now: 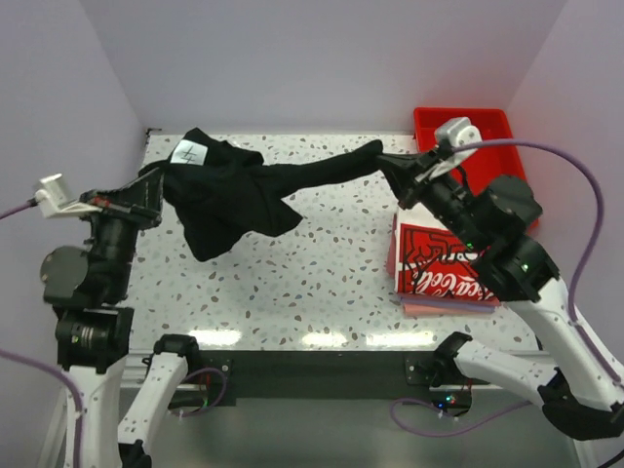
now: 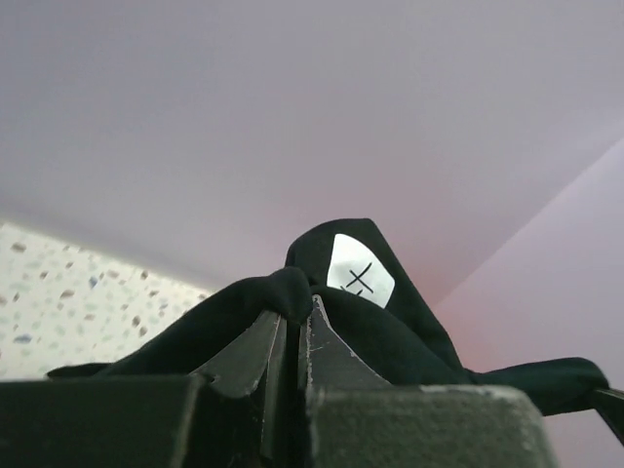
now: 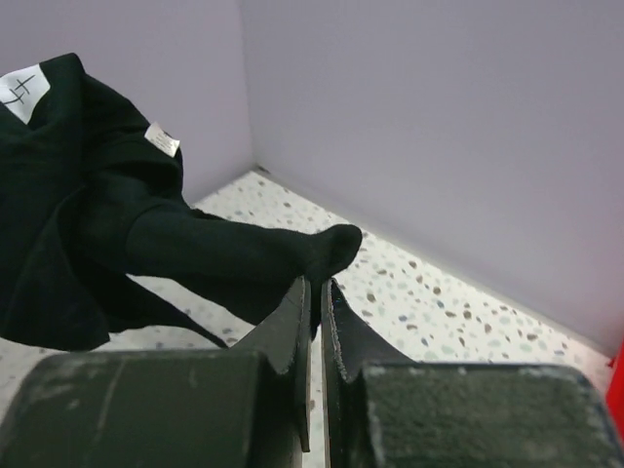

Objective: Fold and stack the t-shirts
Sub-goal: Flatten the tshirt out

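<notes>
Since my left gripper (image 1: 154, 191) and right gripper (image 1: 392, 170) are both clamped on the black t-shirt (image 1: 234, 200), it hangs stretched between them (ready to spread flat, I'd guess).

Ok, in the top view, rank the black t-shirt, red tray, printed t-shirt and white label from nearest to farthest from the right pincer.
1. black t-shirt: one end is clamped in the right pincer.
2. red tray, behind it at the right, and printed t-shirt, toward the bases: too close to call.
3. white label: far left, on the shirt's bunched end.
</notes>
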Robot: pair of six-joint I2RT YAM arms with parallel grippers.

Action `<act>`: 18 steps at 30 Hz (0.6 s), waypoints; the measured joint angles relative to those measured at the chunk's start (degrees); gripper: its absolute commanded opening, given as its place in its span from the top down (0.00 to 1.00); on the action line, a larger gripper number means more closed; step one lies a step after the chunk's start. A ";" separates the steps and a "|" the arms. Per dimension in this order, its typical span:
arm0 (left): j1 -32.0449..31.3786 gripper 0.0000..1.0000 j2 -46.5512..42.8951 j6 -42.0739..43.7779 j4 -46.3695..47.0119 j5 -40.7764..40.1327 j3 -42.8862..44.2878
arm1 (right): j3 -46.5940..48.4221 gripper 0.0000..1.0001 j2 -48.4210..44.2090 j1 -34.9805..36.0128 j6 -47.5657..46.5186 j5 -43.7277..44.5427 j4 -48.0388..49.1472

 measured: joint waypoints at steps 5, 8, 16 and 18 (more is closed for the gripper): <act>0.00 0.97 -5.62 0.02 -0.48 1.95 6.40 | 0.00 1.00 -7.02 -0.02 1.92 -5.46 -0.96; 0.00 0.96 -5.70 0.02 -0.39 1.95 7.48 | -0.02 1.00 -8.26 -0.02 2.56 -5.60 -1.29; 0.04 0.25 15.02 1.38 -1.22 -5.38 2.43 | -7.32 1.00 4.59 -1.60 3.65 4.81 -0.61; 0.28 0.00 25.38 1.31 -2.05 -7.89 2.16 | -9.86 1.00 10.99 -4.13 4.90 4.70 -0.07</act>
